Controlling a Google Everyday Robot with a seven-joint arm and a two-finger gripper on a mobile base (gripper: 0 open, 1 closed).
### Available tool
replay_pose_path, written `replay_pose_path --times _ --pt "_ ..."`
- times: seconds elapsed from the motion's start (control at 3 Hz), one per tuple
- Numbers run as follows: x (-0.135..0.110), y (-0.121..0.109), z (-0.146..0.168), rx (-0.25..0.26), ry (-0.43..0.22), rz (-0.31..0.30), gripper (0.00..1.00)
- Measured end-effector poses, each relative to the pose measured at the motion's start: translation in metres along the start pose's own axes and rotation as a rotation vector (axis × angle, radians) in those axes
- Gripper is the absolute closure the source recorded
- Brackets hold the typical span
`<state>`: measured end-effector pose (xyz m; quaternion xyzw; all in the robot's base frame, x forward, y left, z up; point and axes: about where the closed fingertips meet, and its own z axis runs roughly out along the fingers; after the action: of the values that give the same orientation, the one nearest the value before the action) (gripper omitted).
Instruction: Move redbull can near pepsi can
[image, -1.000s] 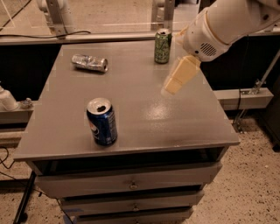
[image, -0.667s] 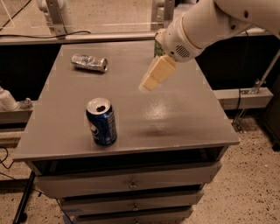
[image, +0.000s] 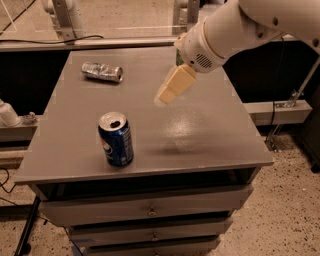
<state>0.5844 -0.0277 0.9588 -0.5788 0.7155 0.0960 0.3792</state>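
One hazard: lying sideways behind the pepsi can (image: 116, 139), the redbull can (image: 102, 72) may roll if your end effector (image: 172, 86), hovering behind-right of the pepsi can (grip: cannot tell), nudges it.

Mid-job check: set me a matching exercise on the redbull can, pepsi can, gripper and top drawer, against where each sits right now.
Things:
1. redbull can
2. pepsi can
3. gripper
4. top drawer

Places:
A. upright near the front edge of the table
B. under the tabletop
C. lying on its side toward the back of the table
D. in the air above the table's middle

Pairs: 1-C, 2-A, 3-D, 4-B.
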Motion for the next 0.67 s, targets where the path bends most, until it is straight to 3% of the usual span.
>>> replay_pose_path --times 0.33,0.67 --pt "-0.009 -0.006 0.033 0.025 -0.055 0.021 0.0" --pt "-0.024 -0.031 0.068 0.089 -0.135 0.064 0.0"
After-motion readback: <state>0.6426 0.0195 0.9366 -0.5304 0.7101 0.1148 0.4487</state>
